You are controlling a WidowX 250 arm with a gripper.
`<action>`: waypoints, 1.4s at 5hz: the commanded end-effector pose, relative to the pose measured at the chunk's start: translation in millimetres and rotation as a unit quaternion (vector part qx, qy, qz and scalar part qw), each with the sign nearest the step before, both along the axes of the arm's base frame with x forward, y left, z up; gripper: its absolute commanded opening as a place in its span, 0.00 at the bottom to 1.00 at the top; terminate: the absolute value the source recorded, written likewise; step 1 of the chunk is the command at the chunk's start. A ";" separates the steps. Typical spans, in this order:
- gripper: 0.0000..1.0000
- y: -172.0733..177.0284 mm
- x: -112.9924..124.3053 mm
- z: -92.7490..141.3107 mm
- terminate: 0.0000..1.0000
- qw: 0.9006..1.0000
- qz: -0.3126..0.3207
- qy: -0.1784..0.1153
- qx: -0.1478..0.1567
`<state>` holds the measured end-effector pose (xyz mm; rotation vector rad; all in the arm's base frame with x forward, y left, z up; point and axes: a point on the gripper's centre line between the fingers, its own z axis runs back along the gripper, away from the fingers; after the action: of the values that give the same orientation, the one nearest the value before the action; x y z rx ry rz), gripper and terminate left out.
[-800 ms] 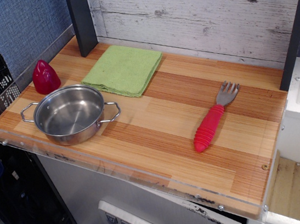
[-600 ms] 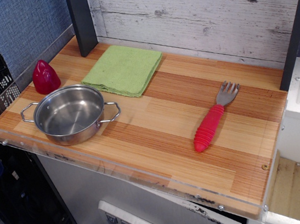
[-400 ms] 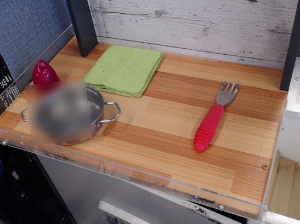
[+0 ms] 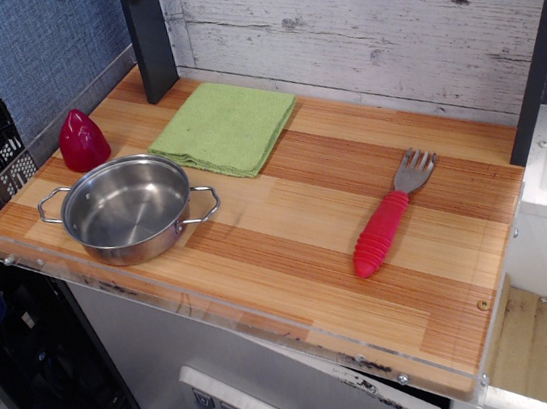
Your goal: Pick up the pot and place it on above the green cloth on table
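Worktop [image 4: 288,238]: we've got a butcher-block top in light and reddish-brown strips, with a clear rim along its front and left edges.

Back wall [image 4: 380,19]: we see whitewashed planks running behind the worktop, with a dark post [image 4: 149,39] standing at the back-left corner.

Green cloth [image 4: 226,127]: we find it lying flat and folded at about 11 o'clock on the worktop, close to the back wall, with nothing on it.

Pot [image 4: 128,208]: we spot the shiny steel pot at about 9 o'clock, near the front-left edge, upright and empty, its two wire handles pointing left and right. It sits just beside the cloth's near corner; we can't tell whether they touch.

Fork [image 4: 388,218]: we have a red-handled fork at about 3 o'clock, tines toward the wall, well apart from the pot.

Red cone [image 4: 83,141]: we see it at 10 o'clock, just behind the pot.

Jaws: we can't see them anywhere here, so whether they're spread or closed is beyond us.
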<state>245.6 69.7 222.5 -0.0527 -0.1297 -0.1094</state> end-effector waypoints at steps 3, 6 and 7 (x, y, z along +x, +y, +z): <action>1.00 9.2 -22.4 -96.6 0.00 0.989 0.111 0.080 0.055; 1.00 13.0 0.8 -117.7 0.00 0.993 0.084 0.055 0.061; 1.00 22.3 2.9 -139.7 0.00 0.992 0.083 0.067 0.066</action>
<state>246.9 92.0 69.7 0.0725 0.0383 0.0479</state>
